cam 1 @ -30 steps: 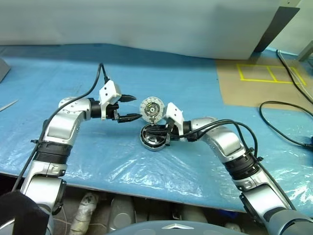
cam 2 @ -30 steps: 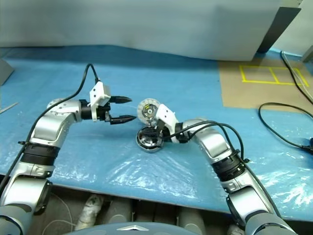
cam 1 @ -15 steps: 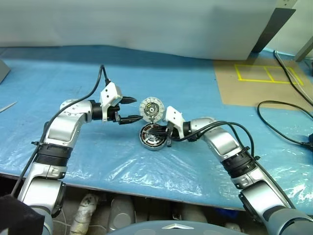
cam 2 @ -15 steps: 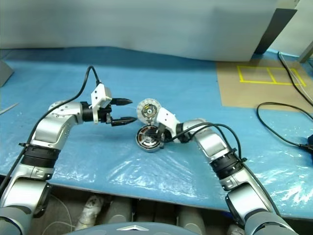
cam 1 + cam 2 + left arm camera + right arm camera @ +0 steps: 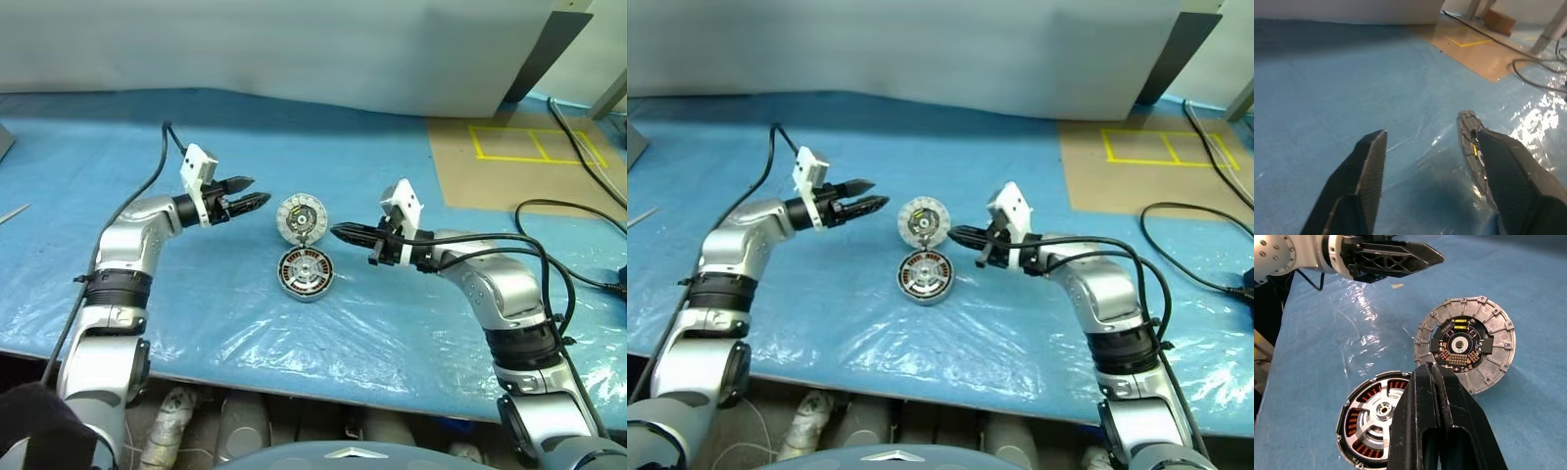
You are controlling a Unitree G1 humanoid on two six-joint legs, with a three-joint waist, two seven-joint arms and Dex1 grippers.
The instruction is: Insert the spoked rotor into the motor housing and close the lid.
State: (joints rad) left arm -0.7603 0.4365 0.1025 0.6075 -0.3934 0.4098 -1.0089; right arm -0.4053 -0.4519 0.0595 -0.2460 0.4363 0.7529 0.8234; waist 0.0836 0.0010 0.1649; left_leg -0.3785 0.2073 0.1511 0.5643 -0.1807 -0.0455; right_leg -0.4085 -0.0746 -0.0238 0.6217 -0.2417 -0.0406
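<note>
The motor housing (image 5: 306, 272) lies flat on the blue sheet, its copper windings facing up. At its centre sits a pale spoked disc, the spoked rotor (image 5: 1382, 409). Just behind the housing stands the lid (image 5: 301, 216) on its edge, whitish segmented face toward me. My right gripper (image 5: 336, 232) hovers right of both discs, shut and holding nothing. My left gripper (image 5: 253, 196) hangs left of the lid and points at it. Its fingers (image 5: 1371, 161) stand a little apart with nothing between them. The lid's edge (image 5: 1469, 142) shows beside one finger.
A blue plastic-covered sheet (image 5: 196, 323) covers the table. A brown board with yellow tape (image 5: 529, 162) lies at the far right, with black cables (image 5: 568, 211) across it. A pale panel (image 5: 294, 49) runs along the back. The table's front edge is close below the arms.
My right gripper has lifted off the housing and drawn back to the right, uncovering the housing's inside. My left gripper has shifted away to the left, rolled, and its fingers have narrowed.
</note>
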